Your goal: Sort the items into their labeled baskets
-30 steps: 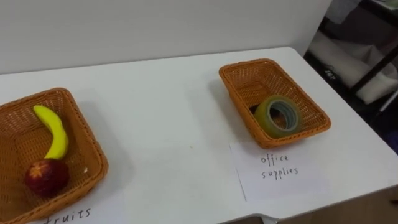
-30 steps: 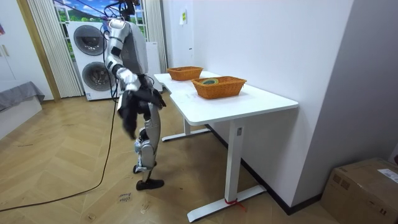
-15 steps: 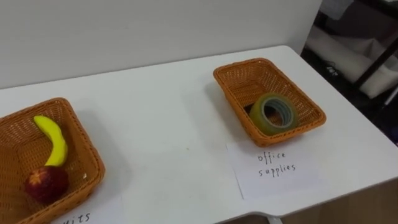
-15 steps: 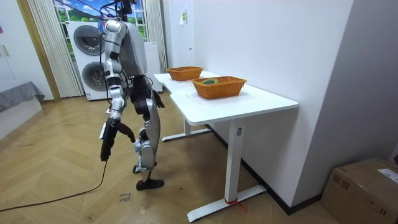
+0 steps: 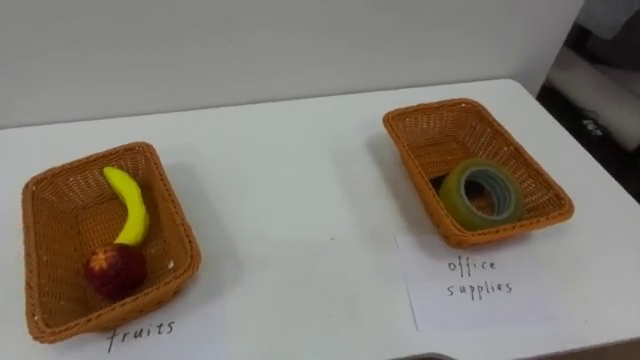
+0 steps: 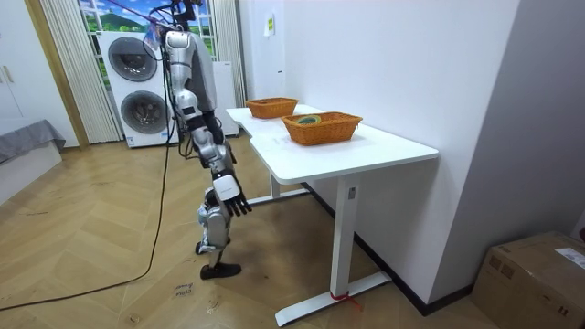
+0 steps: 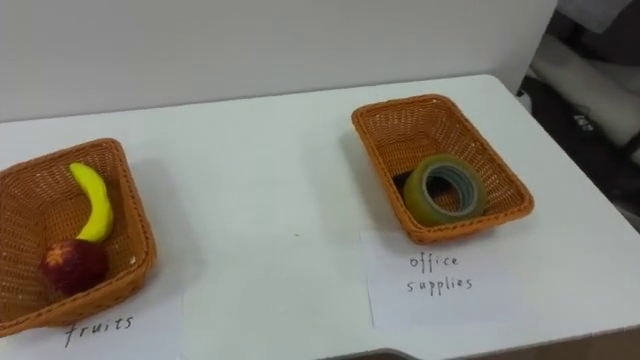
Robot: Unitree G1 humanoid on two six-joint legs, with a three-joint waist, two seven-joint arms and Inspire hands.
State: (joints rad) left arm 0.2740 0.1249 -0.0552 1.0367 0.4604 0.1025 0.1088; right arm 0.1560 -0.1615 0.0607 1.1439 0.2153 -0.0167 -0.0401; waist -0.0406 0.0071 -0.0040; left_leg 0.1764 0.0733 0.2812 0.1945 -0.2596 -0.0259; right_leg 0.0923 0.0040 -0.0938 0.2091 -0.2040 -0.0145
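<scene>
**Sorting station, as it lies**

- **White table** [image 5: 290, 200]: I stand at its front edge, facing it.
- **Fruit basket** [image 5: 175, 215]: wicker, on the table's left part.
  - It holds a banana [image 5: 128, 205], slightly bowed, with its long axis running from the table's front toward its back.
  - It also holds a dark red apple [image 5: 115, 272], just beside the banana's nearer end.
- **Office-supplies basket** [image 5: 440, 130]: wicker, on the table's right part, well apart from the fruit basket.
  - It holds one roll of tape [image 5: 452, 192], propped on edge toward the basket's front.
- **Paper labels** [image 5: 480, 285]: two, flat on the table, one in front of each basket.
- **My right hand** [image 6: 230, 195]: it hangs below the table's front edge, fingers spread and relaxed, holding nothing.

**Bearing:** Everything lies above and ahead of this hand. The tape's basket is on its own side of the table and is the nearer one. The fruit basket is across on the far side.

**Judgement:** I see nothing loose on the table. The sorting looks complete, and no reach seems called for.
</scene>
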